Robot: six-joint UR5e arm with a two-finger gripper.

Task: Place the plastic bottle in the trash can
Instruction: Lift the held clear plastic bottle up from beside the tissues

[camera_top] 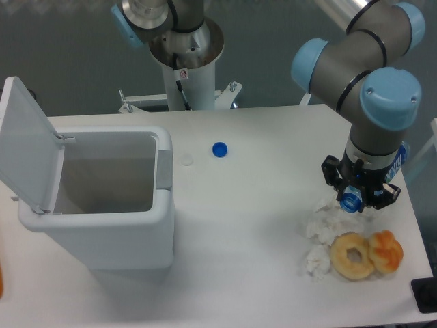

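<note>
The trash can (pixel 113 225) stands at the left of the white worktop (pixel 246 225), a boxy bin of smooth white plastic with rounded corners. Its flat lid (pixel 24 143) is swung up and back on its hinge, and a grey latch (pixel 164 168) sits on the rim facing the middle of the worktop. The inside walls look bare as far as I can see, though the floor of the bin is hidden behind the near wall.

Over at the right, the arm (pixel 369 61), grey tubes with glossy light-blue joint caps, comes down to a black claw (pixel 358 193). Its fingers are closed on the plastic bottle (pixel 351 201), of which only the blue-ringed open neck peeks out below, with perhaps a sliver of blue at the claw's right side; the body and label are covered by the wrist. So the bottle is held up over the right end of the worktop, well apart from the bin.

Just beneath lie crumpled white tissues (pixel 321 229), soft and ragged, and beside them a pale ring-shaped doughnut (pixel 353 255) touching a smaller orange piece (pixel 386 251) whose shape I can't make out well. A small blue cap (pixel 219 149) rests near the middle, with a faint white disc (pixel 187 160) next to it.
</note>
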